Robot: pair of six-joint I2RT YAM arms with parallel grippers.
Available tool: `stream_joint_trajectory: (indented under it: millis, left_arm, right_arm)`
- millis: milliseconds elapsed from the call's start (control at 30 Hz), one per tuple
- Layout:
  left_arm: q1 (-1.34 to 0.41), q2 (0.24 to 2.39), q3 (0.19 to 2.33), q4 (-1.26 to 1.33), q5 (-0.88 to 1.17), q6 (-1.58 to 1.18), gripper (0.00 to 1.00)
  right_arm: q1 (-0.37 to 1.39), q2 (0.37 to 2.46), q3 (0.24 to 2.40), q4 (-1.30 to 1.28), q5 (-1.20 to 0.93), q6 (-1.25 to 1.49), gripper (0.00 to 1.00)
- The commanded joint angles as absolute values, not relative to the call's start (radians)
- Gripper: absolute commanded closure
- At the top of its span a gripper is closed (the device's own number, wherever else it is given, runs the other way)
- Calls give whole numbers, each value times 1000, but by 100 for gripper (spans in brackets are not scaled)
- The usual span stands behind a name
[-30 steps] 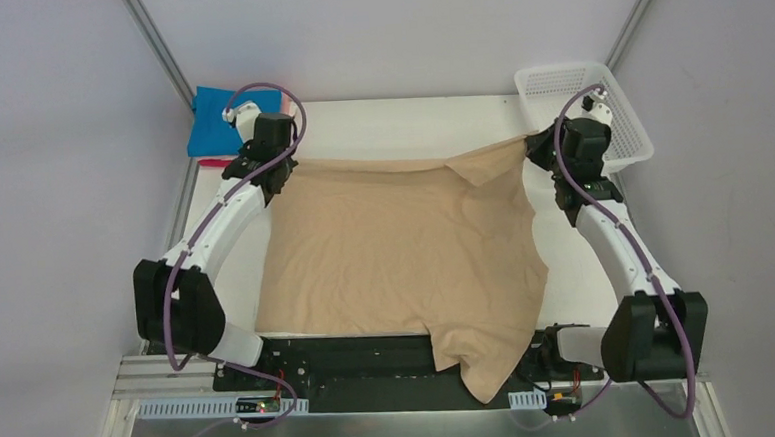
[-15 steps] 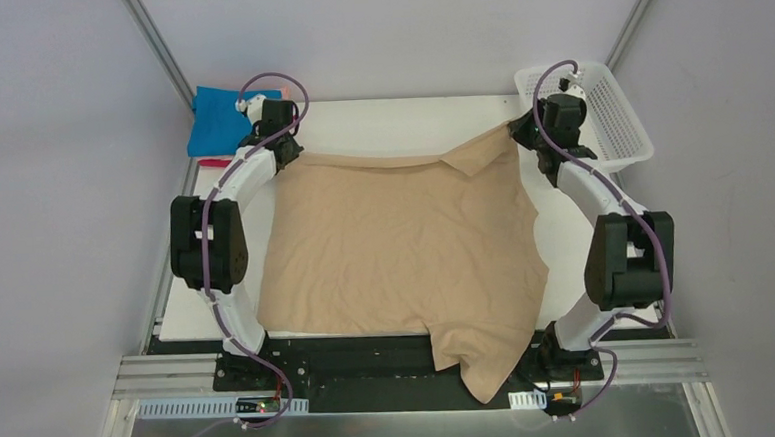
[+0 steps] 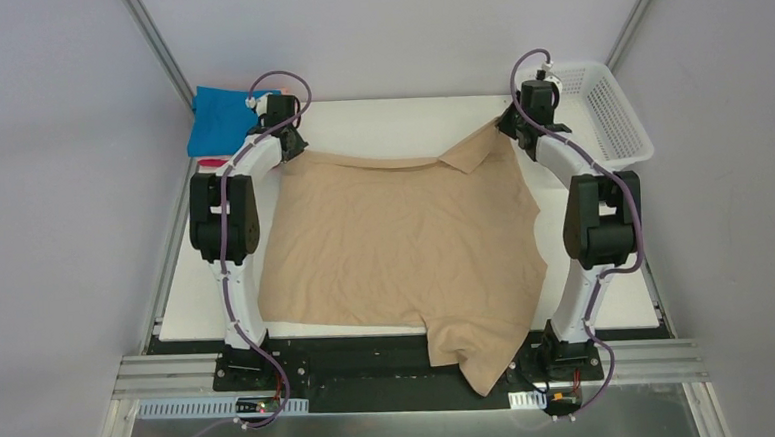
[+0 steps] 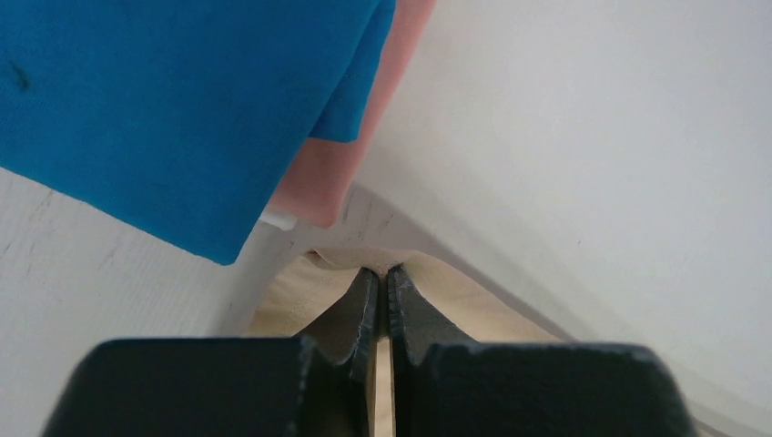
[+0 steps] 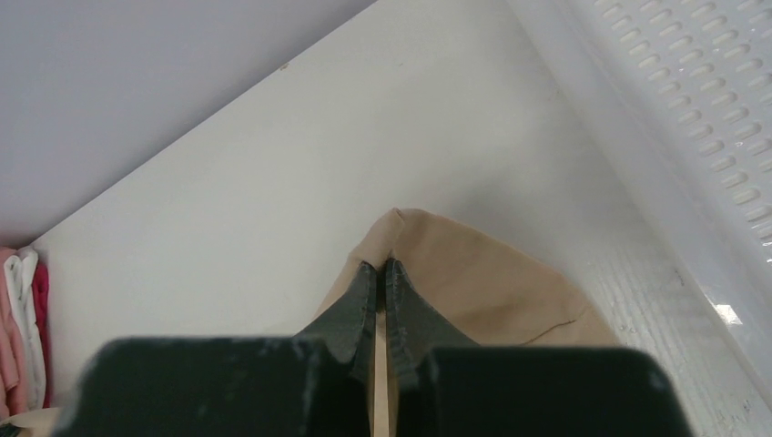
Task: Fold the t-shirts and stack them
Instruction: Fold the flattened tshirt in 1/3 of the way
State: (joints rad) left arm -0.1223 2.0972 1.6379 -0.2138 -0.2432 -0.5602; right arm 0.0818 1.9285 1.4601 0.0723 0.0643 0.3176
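Both arms are stretched out to the far end of the table (image 3: 398, 116), one on each far corner of the tan t-shirt (image 3: 400, 243). The left gripper (image 4: 382, 271) is clamped tight on the far-left corner: its wrist view shows the dark fingers pinched together with beige cloth running between them. Just beyond it sits the stack at the table's far-left corner, with the bright blue folded shirt (image 4: 164, 100) on top and a pink shirt (image 4: 320, 168) peeking out beneath. Over on the other side, the right gripper (image 5: 382, 266) is closed on the far-right corner, a small peak of tan fabric poking up past its fingertips, and the white mesh basket (image 5: 692, 109) lies just beside it to the right. From above, the t-shirt is spread flat across the middle of the table. Its far edge is drawn between the two grippers, with a fold near the right one. A near flap spills over the table's front edge onto the black base rail (image 3: 351, 356). At the left edge of the right wrist view, slivers of pink, white and red cloth are visible
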Motion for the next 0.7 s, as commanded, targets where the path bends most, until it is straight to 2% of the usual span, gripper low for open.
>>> stream_joint_trajectory:
  millis: [0,233,667]
  left_arm:
    - [-106,2102,1689,-198,-219,-538,100]
    - [-106,2029,1622,-201,-189,-538,100]
    - [-106,1736,1318,-203,-116,-538,100]
  right_arm:
    - [89,1929,1531,47,101,295,100]
    - [99,1791,1451,-98,138,338,100]
    - [100,1487,1297,-524,66,436,100]
